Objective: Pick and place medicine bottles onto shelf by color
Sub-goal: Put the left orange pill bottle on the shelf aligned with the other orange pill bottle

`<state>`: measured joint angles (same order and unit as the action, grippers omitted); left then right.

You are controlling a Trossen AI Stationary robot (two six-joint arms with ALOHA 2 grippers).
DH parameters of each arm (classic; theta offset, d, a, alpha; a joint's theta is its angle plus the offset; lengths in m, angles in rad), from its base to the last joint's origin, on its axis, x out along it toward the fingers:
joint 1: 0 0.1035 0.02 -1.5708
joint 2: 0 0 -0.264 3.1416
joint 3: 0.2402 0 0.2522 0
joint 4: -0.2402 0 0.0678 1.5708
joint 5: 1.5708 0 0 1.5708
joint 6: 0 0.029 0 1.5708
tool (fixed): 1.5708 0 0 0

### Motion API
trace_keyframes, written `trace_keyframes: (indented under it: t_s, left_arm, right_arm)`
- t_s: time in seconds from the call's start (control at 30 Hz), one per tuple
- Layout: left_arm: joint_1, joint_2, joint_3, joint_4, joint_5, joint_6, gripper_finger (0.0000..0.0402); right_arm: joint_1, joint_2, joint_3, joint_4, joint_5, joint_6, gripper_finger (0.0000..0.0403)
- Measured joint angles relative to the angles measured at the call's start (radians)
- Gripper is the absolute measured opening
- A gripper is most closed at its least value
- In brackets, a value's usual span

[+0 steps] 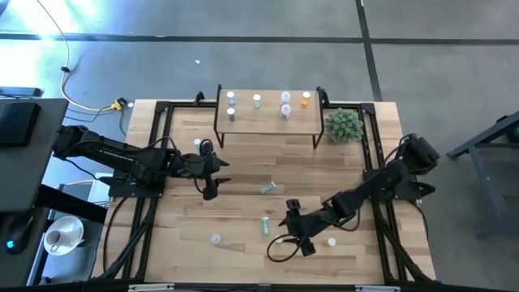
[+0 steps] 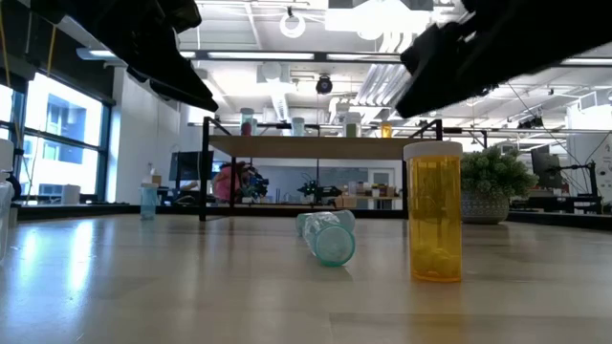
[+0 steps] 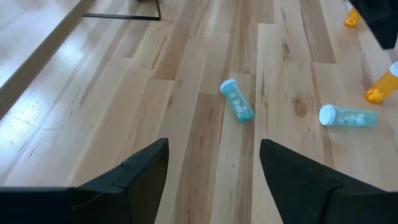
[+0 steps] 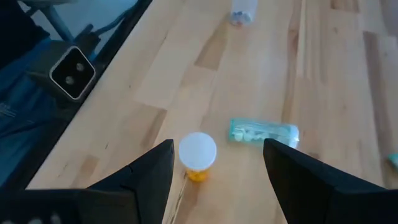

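Already several capped medicine bottles (image 1: 257, 103) stand sorted on the light-wood shelf (image 1: 268, 119) at twelve o'clock. Right gripper (image 1: 293, 234), fingers apart, hovers at five o'clock over an upright translucent orange bottle (image 4: 198, 154), probably its next pick; left gripper (image 1: 212, 174), also open, faces a smooth teal cylinder (image 3: 237, 99) lying sideways.

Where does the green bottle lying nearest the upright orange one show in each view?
High view: the green bottle lies at the table's front middle.
Low view: green bottle at picture centre, end-on to the camera.
Left wrist view: green bottle at the right, lying crosswise, white cap leftward.
Right wrist view: green bottle right of centre.
Shared landmark: the orange bottle, standing close by in all four.
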<state>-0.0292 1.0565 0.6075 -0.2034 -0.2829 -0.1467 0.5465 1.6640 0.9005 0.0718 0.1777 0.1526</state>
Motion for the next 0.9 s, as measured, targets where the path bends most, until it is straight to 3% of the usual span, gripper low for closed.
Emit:
trace_keyframes:
  t_s: [0.63,0.9]
  left_arm:
    - [0.0,0.0,0.0,-0.001,0.0,0.0,0.0243]
    - [0.0,0.0,0.0,-0.001,0.0,0.0,0.0243]
  right_arm:
    - [0.0,0.137,0.0,0.136,-0.03,0.026,0.0237]
    - [0.0,0.137,0.0,0.133,-0.029,0.03,0.0178]
